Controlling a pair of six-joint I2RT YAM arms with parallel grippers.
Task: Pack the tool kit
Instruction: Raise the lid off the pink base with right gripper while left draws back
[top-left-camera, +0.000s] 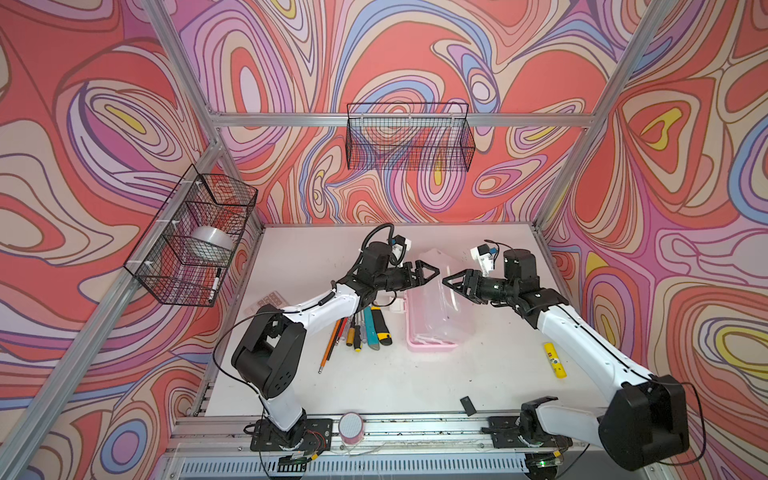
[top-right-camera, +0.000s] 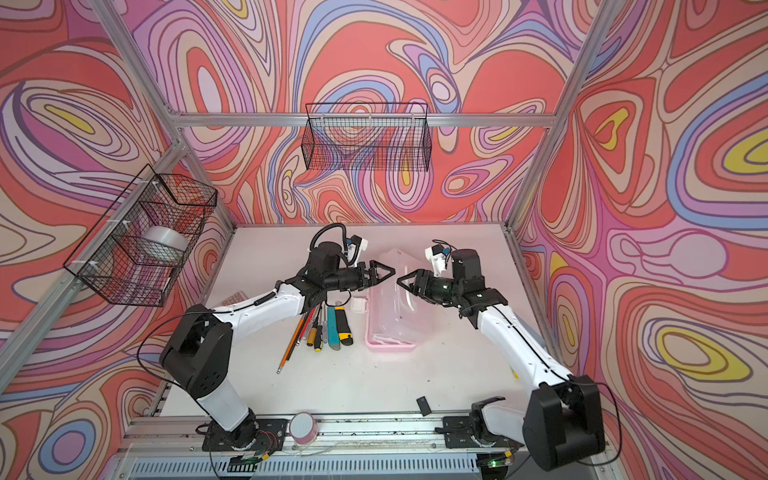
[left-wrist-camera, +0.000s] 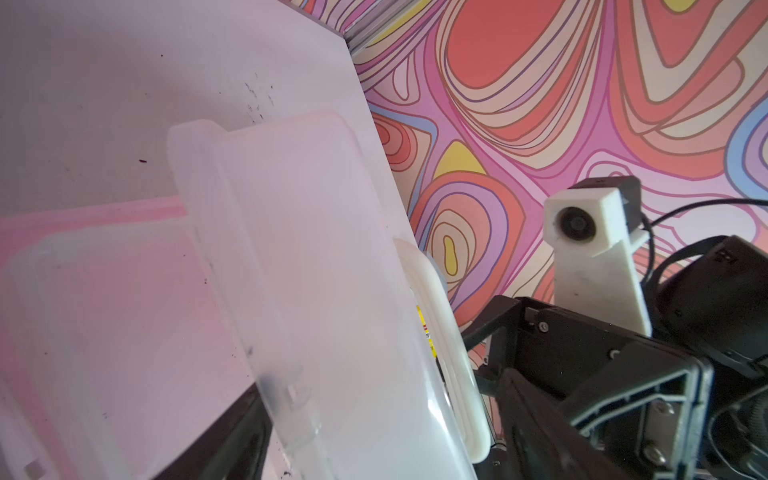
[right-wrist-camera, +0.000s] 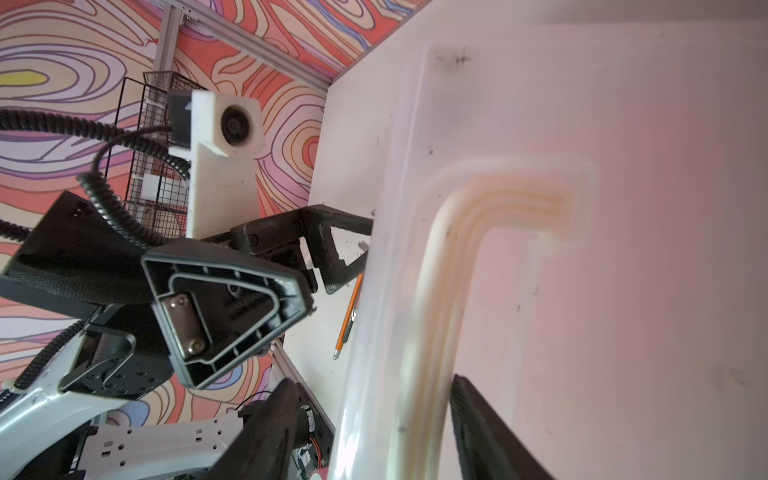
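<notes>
Tool kit box (top-left-camera: 432, 345): opened, nothing visibly packed yet.
It sits mid-table (top-left-camera: 415, 382), long axis running near-to-far, with the latch (top-left-camera: 398, 306) facing the left arm. The clear lid (top-left-camera: 440, 299) stands raised. Left gripper (top-left-camera: 432, 272) gapes wide beside it, empty. The right gripper (top-left-camera: 449, 282) straddles the lid edge, jaws apart, no firm hold evident. Utility knives (top-left-camera: 382, 328), screwdrivers (top-left-camera: 357, 337) and pencils (top-left-camera: 332, 338) lie alongside, roughly parallel, unpacked.

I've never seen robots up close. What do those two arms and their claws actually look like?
Both the left arm and right arm have white shells with bulky black joints. The left gripper and right gripper are black, with two hollow triangular fingers each. A small white camera block sits on each wrist, and black cables, some coiled, run along the arms.
</notes>
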